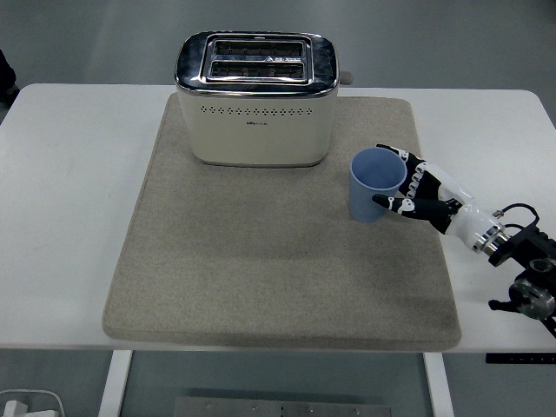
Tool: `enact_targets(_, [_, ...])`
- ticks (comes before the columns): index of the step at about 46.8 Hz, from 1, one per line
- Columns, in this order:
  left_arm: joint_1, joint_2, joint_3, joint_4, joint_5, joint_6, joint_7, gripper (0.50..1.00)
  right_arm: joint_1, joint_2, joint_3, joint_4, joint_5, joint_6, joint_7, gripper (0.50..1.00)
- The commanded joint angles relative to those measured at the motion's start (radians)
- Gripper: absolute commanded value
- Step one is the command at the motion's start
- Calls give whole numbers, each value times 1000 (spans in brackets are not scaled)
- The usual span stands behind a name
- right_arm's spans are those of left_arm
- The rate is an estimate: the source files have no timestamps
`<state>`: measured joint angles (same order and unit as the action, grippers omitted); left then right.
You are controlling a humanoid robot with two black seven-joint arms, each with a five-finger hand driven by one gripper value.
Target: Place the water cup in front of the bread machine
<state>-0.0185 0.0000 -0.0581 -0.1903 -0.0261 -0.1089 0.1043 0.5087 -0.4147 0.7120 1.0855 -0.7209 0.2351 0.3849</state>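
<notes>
White table with a grey-beige mat spread across its middle. Cream toaster with a shiny chrome top standing upright at the far edge of the mat, two slots facing up, a row of small holes along its near face, a lever showing at its right end. Blue cup upright on the mat, open mouth up, to the right of the toaster and nearer the camera than its front face, close to the mat's right edge. Right hand reaching in from the right edge of the picture, black-and-white fingers curled round the cup's right side, thumb and fingertips against its wall, closed in a grasp on it. Cup base apparently resting on the mat, though hard to say for sure. Wrist and cables trailing off over the table's right side.
</notes>
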Motion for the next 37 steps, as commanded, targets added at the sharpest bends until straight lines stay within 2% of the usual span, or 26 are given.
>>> enact_targets(1, [0, 0, 0, -1, -1, 0, 0, 1000, 13, 16, -5, -16, 0, 0, 0, 928])
enact_targets(22, [2, 0, 0, -1, 0, 0, 0, 1000, 19, 68, -3, -59, 0, 30, 0, 928])
enact_targets(28, [2, 0, 0, -1, 0, 0, 0, 1000, 19, 73, -3, -64, 0, 29, 0, 913])
enact_targets(30, [2, 0, 0, -1, 0, 2, 0, 1000, 19, 73, -3, -64, 0, 29, 0, 901])
enact_targets(37, [2, 0, 0, -1, 0, 0, 0, 1000, 19, 73, -5, -62, -2, 30, 3, 770])
